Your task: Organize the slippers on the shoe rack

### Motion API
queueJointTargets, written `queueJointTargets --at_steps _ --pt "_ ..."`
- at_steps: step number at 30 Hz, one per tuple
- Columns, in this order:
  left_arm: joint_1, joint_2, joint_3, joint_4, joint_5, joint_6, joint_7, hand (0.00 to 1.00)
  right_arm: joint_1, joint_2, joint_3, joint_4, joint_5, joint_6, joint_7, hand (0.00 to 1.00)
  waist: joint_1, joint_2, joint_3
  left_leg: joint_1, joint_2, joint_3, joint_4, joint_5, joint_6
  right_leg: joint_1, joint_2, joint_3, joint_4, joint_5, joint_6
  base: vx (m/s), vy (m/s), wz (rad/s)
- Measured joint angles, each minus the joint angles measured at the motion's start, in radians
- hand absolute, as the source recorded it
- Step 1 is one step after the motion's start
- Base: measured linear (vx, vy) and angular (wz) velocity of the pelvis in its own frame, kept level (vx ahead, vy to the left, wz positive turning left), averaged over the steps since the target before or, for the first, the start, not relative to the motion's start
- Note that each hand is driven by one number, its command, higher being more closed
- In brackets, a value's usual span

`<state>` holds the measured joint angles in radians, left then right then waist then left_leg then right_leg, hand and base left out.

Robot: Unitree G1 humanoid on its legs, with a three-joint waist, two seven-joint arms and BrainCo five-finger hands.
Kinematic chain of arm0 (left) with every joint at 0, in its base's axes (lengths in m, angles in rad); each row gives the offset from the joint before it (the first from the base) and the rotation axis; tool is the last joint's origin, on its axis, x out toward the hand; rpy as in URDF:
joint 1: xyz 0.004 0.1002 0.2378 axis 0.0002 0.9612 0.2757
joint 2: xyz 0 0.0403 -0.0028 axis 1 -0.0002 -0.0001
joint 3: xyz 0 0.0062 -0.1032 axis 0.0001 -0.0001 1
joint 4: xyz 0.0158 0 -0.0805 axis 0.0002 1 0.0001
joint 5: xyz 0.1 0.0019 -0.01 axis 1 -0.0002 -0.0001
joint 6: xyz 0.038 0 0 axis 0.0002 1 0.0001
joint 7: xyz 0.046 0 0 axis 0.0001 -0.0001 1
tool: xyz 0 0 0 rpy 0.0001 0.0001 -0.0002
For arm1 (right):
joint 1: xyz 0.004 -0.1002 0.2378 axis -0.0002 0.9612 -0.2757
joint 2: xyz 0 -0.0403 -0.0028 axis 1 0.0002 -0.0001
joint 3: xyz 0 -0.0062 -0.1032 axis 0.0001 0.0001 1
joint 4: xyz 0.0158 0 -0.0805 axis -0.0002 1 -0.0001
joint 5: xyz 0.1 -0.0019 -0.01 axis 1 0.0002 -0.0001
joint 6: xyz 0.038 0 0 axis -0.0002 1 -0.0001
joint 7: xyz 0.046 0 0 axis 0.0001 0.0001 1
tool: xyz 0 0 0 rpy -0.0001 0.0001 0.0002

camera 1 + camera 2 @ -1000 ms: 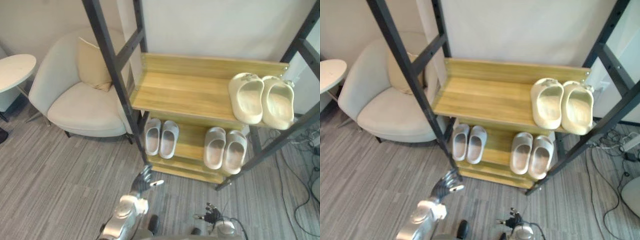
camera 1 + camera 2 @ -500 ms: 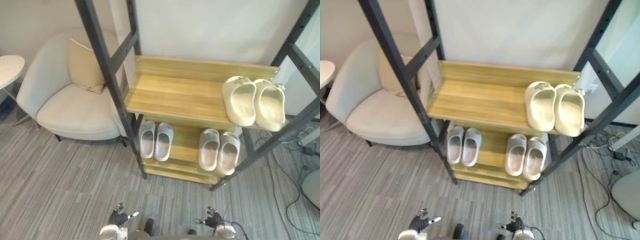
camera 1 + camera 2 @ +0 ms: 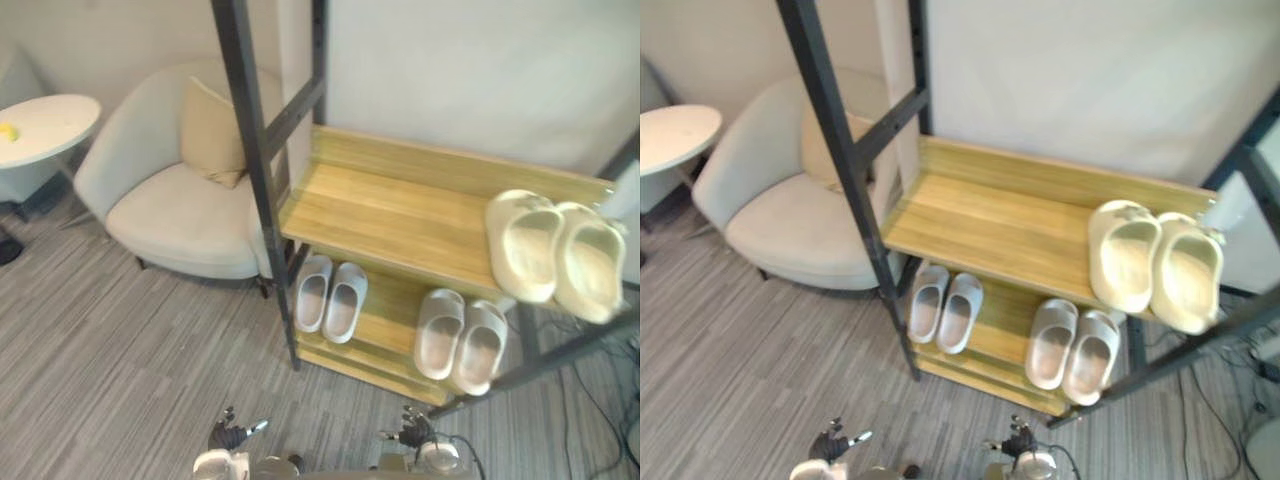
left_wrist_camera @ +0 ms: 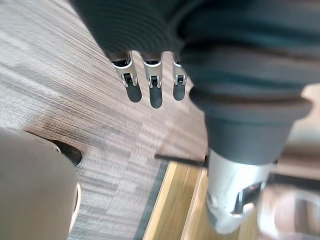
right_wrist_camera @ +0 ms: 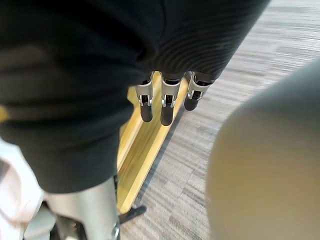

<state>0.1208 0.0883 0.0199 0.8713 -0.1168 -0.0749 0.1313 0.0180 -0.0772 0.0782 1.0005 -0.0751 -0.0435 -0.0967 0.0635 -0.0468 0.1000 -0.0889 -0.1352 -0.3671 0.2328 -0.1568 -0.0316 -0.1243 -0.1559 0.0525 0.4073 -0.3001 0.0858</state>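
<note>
The shoe rack has black posts (image 3: 255,170) and three wooden shelves. A cream pair of slippers (image 3: 555,250) lies at the right end of the upper shelf (image 3: 390,210). On the middle shelf (image 3: 385,310) sit two pale grey pairs side by side, one at the left (image 3: 330,297) and one at the right (image 3: 460,338). My left hand (image 3: 232,436) and right hand (image 3: 415,432) hang low at the bottom edge, well short of the rack. In the wrist views the left fingers (image 4: 150,82) and right fingers (image 5: 164,100) are straight and hold nothing.
A pale armchair (image 3: 185,215) with a tan cushion (image 3: 212,130) stands left of the rack. A round white side table (image 3: 42,125) is at the far left. Grey striped carpet (image 3: 120,350) lies before the rack, with cables (image 3: 610,420) at the right.
My left hand has dropped from near the rack's front foot to the bottom edge. The camera has moved, shifting the whole scene. The slippers lie as before.
</note>
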Motion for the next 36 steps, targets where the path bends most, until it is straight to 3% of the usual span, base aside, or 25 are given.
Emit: queueJointTargets --at_steps 1,3,6,9,14,16,17,18,20,21,22,23,24,25,29,36 --pt "-0.007 -0.026 0.000 0.006 0.000 0.000 0.000 0.00 -0.021 -0.012 0.000 0.000 0.004 0.002 0.000 0.00 -0.002 0.037 0.006 -0.020 0.022 -0.030 -0.007 0.004 -0.008 0.013 0.018 -0.041 -0.056 0.023 -0.011 0.04 -0.121 0.45" --pt "-0.004 -0.037 -0.001 0.013 0.000 0.000 0.000 0.00 -0.022 -0.015 0.000 0.001 0.006 0.005 0.000 0.00 0.001 0.063 0.005 -0.016 0.052 -0.048 -0.024 0.010 -0.017 0.055 0.050 -0.061 -0.129 0.059 -0.021 0.09 -0.124 0.29" --pt "-0.011 -0.031 -0.001 0.028 0.000 0.001 0.000 0.00 -0.042 -0.004 0.003 0.000 0.007 0.004 -0.001 0.00 0.005 0.064 0.003 -0.017 0.085 -0.059 -0.041 0.020 -0.037 0.106 0.085 -0.091 -0.239 0.122 -0.032 0.09 -0.069 0.14" --pt "-0.055 -0.034 -0.015 0.048 0.000 0.001 0.000 0.00 -0.050 -0.007 0.002 0.000 0.008 0.004 -0.002 0.00 0.004 0.057 0.015 -0.043 0.082 -0.112 -0.036 0.032 -0.054 0.139 0.094 -0.146 -0.313 0.158 -0.042 0.06 -0.013 0.48" --pt "-0.077 -0.045 -0.019 0.049 0.009 0.000 0.001 0.00 -0.070 -0.016 -0.001 0.000 0.008 0.004 -0.009 0.00 0.010 0.071 0.053 -0.053 0.059 -0.135 -0.013 0.059 -0.071 0.183 0.081 -0.212 -0.331 0.163 -0.042 -0.01 0.038 0.53" --pt "-0.082 -0.046 -0.023 0.041 0.018 -0.001 0.001 0.00 -0.107 -0.008 -0.018 -0.002 0.009 0.003 -0.019 0.00 0.008 0.073 0.067 -0.086 0.042 -0.003 -0.057 0.160 -0.055 0.167 0.045 -0.251 -0.326 0.163 -0.044 -0.09 0.032 0.59" --pt "-0.082 -0.046 -0.028 0.042 0.019 -0.001 0.001 0.00 -0.109 -0.007 -0.024 -0.003 0.010 0.003 -0.019 0.00 0.004 0.074 0.068 -0.082 0.050 0.033 -0.078 0.167 -0.047 0.162 0.034 -0.261 -0.327 0.166 -0.047 -0.13 0.086 0.56" --pt "-0.091 -0.050 -0.029 0.046 0.030 0.004 0.000 0.00 -0.119 -0.002 -0.037 -0.004 0.012 0.001 -0.022 0.00 -0.003 0.090 0.081 -0.097 0.088 0.217 0.001 0.097 0.011 0.158 0.032 -0.296 -0.316 0.167 -0.048 -0.11 0.104 0.46" --pt "-0.084 -0.050 -0.027 0.046 0.039 0.012 0.001 0.00 -0.110 -0.008 -0.052 -0.004 0.019 0.002 -0.024 0.00 -0.016 0.098 0.082 -0.096 0.162 0.491 0.174 -0.007 0.018 0.145 0.005 -0.330 -0.270 0.158 -0.034 -0.12 0.124 0.49" --pt "-0.081 -0.050 -0.027 0.046 0.040 0.013 0.001 0.00 -0.106 -0.008 -0.056 -0.004 0.019 0.002 -0.024 0.00 -0.018 0.100 0.080 -0.092 0.174 0.517 0.169 -0.010 0.012 0.144 0.005 -0.333 -0.263 0.154 -0.029 -0.10 0.127 0.53" --pt "-0.076 -0.057 -0.028 0.046 0.054 0.014 0.001 0.00 -0.089 -0.012 -0.074 -0.004 0.025 0.004 -0.024 0.00 -0.028 0.124 0.069 -0.064 0.175 0.549 0.085 -0.028 0.009 0.133 0.009 -0.348 -0.245 0.146 -0.013 -0.10 0.172 0.54" --pt "-0.083 -0.055 -0.030 0.047 0.066 0.014 0.001 0.00 -0.085 -0.005 -0.082 -0.002 0.036 0.010 -0.024 0.00 -0.027 0.099 0.079 -0.019 0.141 0.546 -0.034 0.013 0.028 0.119 -0.009 -0.346 -0.248 0.148 -0.014 -0.10 0.172 0.50" --pt "-0.081 -0.053 -0.031 0.048 0.069 0.014 0.001 0.00 -0.084 -0.003 -0.082 -0.002 0.036 0.010 -0.021 0.00 -0.025 0.093 0.079 -0.011 0.134 0.545 -0.055 0.022 0.032 0.119 -0.009 -0.342 -0.253 0.152 -0.014 -0.10 0.181 0.33" --pt "-0.076 -0.040 -0.030 0.050 0.078 0.016 0.001 0.00 -0.075 0.005 -0.082 -0.002 0.035 0.010 -0.020 0.00 -0.025 0.077 0.072 0.016 0.103 0.530 -0.140 0.078 0.047 0.115 -0.017 -0.324 -0.281 0.169 -0.001 -0.05 0.096 0.22" --pt "-0.058 -0.031 -0.040 0.065 0.078 0.015 0.001 0.00 -0.068 0.004 -0.073 0.000 0.035 0.009 -0.016 0.00 -0.025 0.077 0.058 0.084 0.065 0.512 -0.283 0.158 0.072 0.133 -0.032 -0.318 -0.315 0.195 0.014 -0.04 0.109 0.13" --pt "-0.049 -0.019 -0.036 0.096 0.096 0.015 0.001 0.00 -0.071 0.007 -0.063 0.028 0.033 0.009 -0.005 0.00 -0.022 0.060 0.044 0.136 0.048 0.498 -0.335 0.184 0.080 0.180 -0.031 -0.321 -0.343 0.213 0.028 0.02 0.021 0.03"
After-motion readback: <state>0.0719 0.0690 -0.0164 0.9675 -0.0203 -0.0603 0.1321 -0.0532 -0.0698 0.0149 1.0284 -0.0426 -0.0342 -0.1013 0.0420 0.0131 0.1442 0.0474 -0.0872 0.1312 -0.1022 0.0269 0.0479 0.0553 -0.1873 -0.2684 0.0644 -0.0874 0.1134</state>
